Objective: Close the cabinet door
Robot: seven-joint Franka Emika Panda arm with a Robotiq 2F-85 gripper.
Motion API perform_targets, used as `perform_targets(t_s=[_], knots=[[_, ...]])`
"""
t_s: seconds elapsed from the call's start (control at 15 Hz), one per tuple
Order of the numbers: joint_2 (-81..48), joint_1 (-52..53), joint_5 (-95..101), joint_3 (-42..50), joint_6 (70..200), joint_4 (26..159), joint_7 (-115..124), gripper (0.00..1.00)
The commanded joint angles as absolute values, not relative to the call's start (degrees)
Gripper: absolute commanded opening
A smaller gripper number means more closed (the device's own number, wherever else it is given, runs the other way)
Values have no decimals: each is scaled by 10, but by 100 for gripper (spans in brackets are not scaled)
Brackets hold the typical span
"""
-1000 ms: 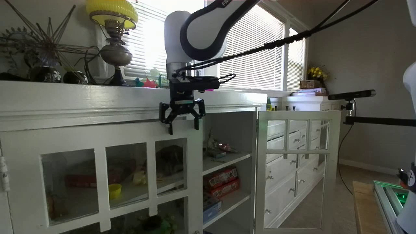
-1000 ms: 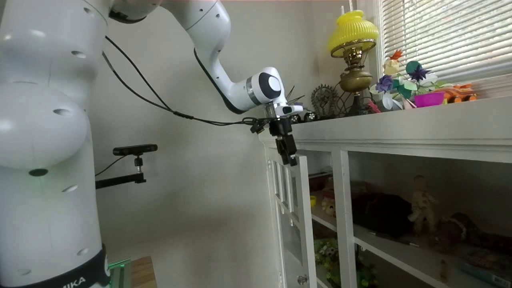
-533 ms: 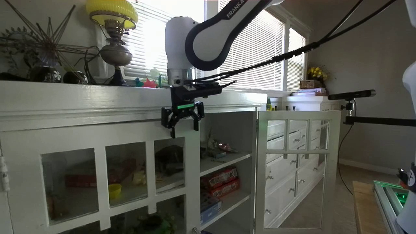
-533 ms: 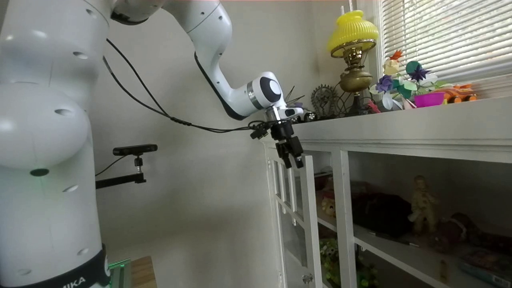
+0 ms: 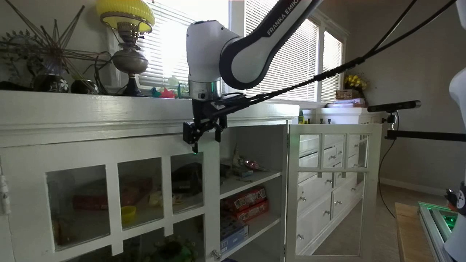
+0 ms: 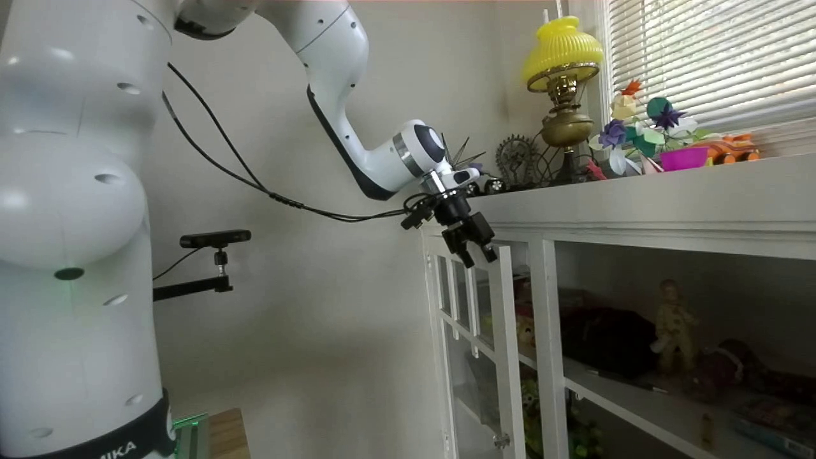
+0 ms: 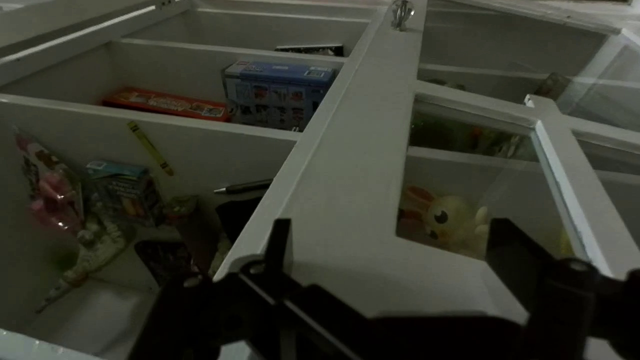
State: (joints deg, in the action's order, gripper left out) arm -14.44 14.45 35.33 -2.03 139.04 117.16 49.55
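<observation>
The white cabinet door (image 5: 113, 203) with glass panes stands partly open in both exterior views. Its free edge (image 6: 508, 350) is apart from the cabinet's upright post (image 6: 545, 344). A clear knob (image 5: 216, 254) sits on that edge and also shows in the wrist view (image 7: 401, 14). My gripper (image 5: 206, 143) is open and empty, tilted at the door's upper free corner on its outer side. It also shows in an exterior view (image 6: 479, 258). In the wrist view the fingers (image 7: 390, 230) spread over the door's frame (image 7: 345, 165); whether they touch it I cannot tell.
A second glass-paned door (image 5: 372, 196) stands wide open at the right. Shelves hold red boxes (image 5: 251, 209), a blue box (image 5: 235, 236) and toys. A yellow-shaded lamp (image 6: 564, 51) and paper flowers (image 6: 644, 137) stand on the cabinet top (image 6: 637, 197).
The door has swung inward, its free edge closer to the upright post. My gripper has moved with it and tilted more toward the cabinet. The second door has not moved.
</observation>
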Motion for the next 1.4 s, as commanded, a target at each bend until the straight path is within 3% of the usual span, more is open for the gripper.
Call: perform_targets(t_s=[0.0,1.33], knots=[[-132,150,418,-9,1433,1195,530,100],[-173,132,718,56,1630,1194,574,100]])
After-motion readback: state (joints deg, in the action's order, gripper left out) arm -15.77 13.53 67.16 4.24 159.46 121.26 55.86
